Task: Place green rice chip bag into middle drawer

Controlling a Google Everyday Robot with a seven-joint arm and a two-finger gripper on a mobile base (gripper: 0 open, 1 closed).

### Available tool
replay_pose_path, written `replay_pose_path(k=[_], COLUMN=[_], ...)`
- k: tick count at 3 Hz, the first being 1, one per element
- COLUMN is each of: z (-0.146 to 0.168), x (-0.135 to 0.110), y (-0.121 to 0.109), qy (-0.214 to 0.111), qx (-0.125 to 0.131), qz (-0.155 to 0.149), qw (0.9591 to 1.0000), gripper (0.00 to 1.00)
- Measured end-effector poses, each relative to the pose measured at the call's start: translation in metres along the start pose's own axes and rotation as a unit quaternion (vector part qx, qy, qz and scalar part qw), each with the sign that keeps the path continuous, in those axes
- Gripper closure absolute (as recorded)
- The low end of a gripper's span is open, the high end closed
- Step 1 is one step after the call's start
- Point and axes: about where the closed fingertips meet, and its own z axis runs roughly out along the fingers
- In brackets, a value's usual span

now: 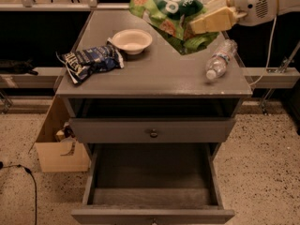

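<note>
A grey table (159, 76) with drawers in its front is seen from above and in front. At the upper right, the robot's white arm reaches in, and its end effector (200, 17) is clamped on the green rice chip bag (164, 6), its yellowish fingers (215, 20) pinching the bag's right side. The bag hangs in the air above the back right part of the table, touching nothing else, crumpled and tilted.

Progress, as far as it can be judged: the bag is grasped and off the table, so the pick is done. The carry down to the drawers and the release are not yet done.

On the front, below the table top, there is a dark recess (150, 108). Under it is one shut drawer front (112, 131) with a round knob. Under that, one open drawer (152, 182) is pulled out toward the viewer, and nothing shows inside it. Which of these counts as the middle one is not certain, though the open drawer looks like the ready target.

Counts: one green bag, one dark blue chip bag (91, 62) at the table's left, one pale bowl (132, 40) behind it, and one clear water bottle (220, 60) lying at the right. One cardboard box (58, 149) sits on the floor at the left.
</note>
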Motion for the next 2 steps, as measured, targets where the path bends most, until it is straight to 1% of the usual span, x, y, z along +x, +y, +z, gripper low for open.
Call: replay_pose_path(k=[1, 2], z=[0.000, 0.007], x=[0.000, 0.017], y=[0.000, 0.008], qy=[0.000, 0.048], qx=[0.000, -0.006], qz=[0.000, -0.006], qw=[1.0000, 0.9988], gripper=[1.00, 1.00])
